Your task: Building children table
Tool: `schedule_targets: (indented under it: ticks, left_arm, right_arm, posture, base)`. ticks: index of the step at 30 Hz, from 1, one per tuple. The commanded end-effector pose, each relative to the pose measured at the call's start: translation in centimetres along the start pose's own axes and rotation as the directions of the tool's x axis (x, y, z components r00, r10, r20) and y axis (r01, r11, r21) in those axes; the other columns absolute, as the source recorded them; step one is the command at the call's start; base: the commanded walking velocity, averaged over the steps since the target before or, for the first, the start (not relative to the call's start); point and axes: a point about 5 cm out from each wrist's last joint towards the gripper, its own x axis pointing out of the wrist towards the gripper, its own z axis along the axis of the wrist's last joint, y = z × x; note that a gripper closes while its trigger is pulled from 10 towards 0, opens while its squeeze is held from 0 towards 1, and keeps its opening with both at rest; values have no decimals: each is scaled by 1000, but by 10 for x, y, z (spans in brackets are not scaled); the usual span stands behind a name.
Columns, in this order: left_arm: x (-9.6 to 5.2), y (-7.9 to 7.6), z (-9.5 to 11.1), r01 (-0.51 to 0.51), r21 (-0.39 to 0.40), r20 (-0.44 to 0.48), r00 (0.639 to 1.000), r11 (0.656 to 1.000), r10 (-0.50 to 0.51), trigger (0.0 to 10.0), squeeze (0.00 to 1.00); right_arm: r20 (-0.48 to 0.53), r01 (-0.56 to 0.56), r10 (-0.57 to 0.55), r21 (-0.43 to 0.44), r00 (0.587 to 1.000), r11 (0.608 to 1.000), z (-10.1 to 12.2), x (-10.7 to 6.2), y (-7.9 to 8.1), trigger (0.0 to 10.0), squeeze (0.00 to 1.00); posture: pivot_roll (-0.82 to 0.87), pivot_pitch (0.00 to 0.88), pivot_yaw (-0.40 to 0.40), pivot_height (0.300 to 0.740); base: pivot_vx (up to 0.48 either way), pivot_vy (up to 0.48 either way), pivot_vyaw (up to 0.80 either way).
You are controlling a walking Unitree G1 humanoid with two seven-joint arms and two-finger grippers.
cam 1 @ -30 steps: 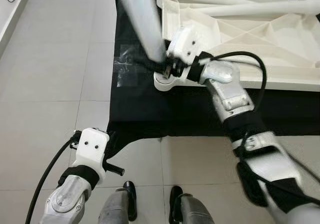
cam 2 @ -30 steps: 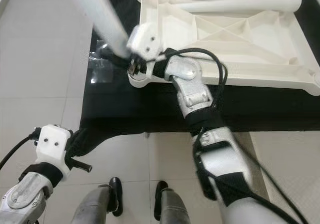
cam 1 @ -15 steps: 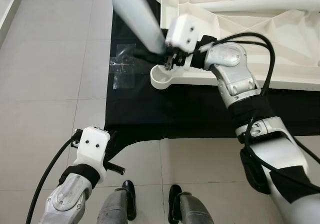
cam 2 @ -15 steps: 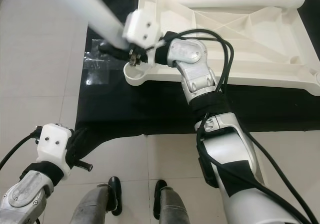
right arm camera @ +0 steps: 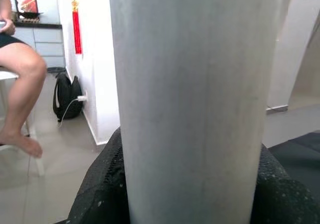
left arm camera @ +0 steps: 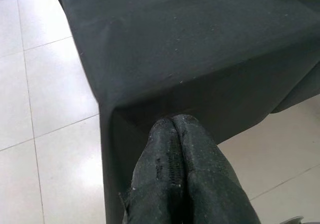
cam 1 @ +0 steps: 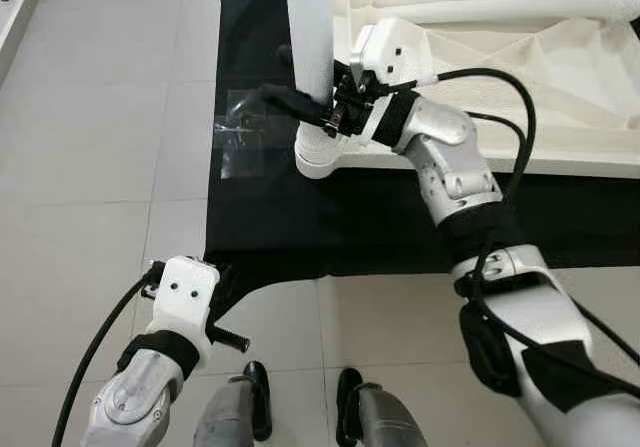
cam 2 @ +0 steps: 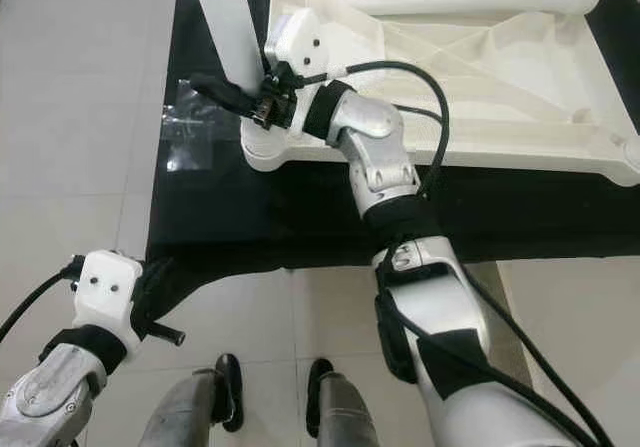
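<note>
A white children's table top (cam 1: 560, 97) lies upside down on a black cloth (cam 1: 300, 217). My right gripper (cam 1: 305, 102) is shut on a white table leg (cam 1: 308, 27), which stands upright in the round corner socket (cam 1: 318, 155) nearest me. In the right wrist view the leg (right arm camera: 192, 103) sits between both black fingers (right arm camera: 100, 194). Two more white legs (cam 1: 500, 7) lie across the table top. My left gripper (left arm camera: 172, 134) is shut with nothing in it, low at the cloth's near left corner.
Grey floor tiles (cam 1: 100, 167) surround the cloth. A patch of clear tape (cam 1: 240, 132) sits on the cloth left of the socket. In the right wrist view a person's bare leg (right arm camera: 20, 83) and a black backpack (right arm camera: 67, 96) are near a white wall.
The leg in my right gripper has swung from a leftward tilt to upright over the corner socket. The left arm has stayed put.
</note>
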Motion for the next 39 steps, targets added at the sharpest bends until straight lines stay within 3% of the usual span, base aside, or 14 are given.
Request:
schedule_targets:
  ticks: [1, 6, 9, 11, 13, 16, 24, 32, 37, 39]
  left_arm:
    - [-3, -3, -5, 14, -22, -31, 999, 1000, -15, 10000, 0]
    - [-3, -3, -4, 14, -23, -31, 999, 1000, -15, 10000, 0]
    - [-3, -4, -4, 14, -24, -31, 999, 1000, -15, 10000, 0]
    - [-3, -4, -4, 14, -24, -30, 999, 1000, -14, 10000, 0]
    - [-3, -4, -4, 12, -24, -31, 999, 1000, -13, 10000, 0]
    - [-4, -4, -4, 11, -23, -32, 999, 1000, -12, 10000, 0]
    - [-5, -3, -4, 12, -23, -35, 999, 1000, -13, 10000, 0]
    - [-5, -2, -4, 11, -23, -37, 999, 1000, -12, 10000, 0]
    - [-5, -2, -5, 9, -23, -38, 999, 1000, -10, 10000, 0]
    - [-5, -2, -5, 9, -25, -38, 999, 1000, -10, 10000, 0]
  right_arm:
    - [-104, -15, 38, 208, 994, 978, -45, -6, 20, 10000, 0]
    - [-31, -78, 94, 345, 995, 935, -49, -8, 24, 10000, 0]
    - [-18, -128, 144, 364, 989, 923, -50, -10, 26, 10000, 0]
    - [-32, -171, 195, 354, 980, 919, -52, -12, 28, 10000, 0]
    - [-108, -192, 235, 307, 966, 932, -58, -14, 28, 10000, 0]
    - [-202, -174, 222, 230, 954, 957, -62, -13, 26, 10000, 0]
    - [-260, -242, 269, 131, 927, 961, -64, -14, 31, 10000, 0]
    - [-295, -291, 314, 119, 903, 949, -66, -18, 31, 10000, 0]
    - [-280, -272, 301, 137, 912, 952, -63, -16, 28, 10000, 0]
    - [-249, -219, 262, 188, 933, 957, -61, -14, 24, 10000, 0]
  posture:
    - [116, 368, -39, 740]
    - [116, 371, -41, 740]
    - [118, 373, -42, 740]
    - [119, 373, -42, 740]
    - [120, 375, -42, 740]
    - [122, 379, -43, 740]
    - [124, 383, -39, 740]
    - [125, 383, -40, 740]
    - [122, 383, -41, 740]
    - [121, 383, -42, 740]
  base:
    - [0, 0, 0]
    - [0, 0, 0]
    - [0, 0, 0]
    - [0, 0, 0]
    - [0, 0, 0]
    - [0, 0, 0]
    - [0, 0, 0]
    - [0, 0, 0]
    - [0, 0, 0]
    - [0, 0, 0]
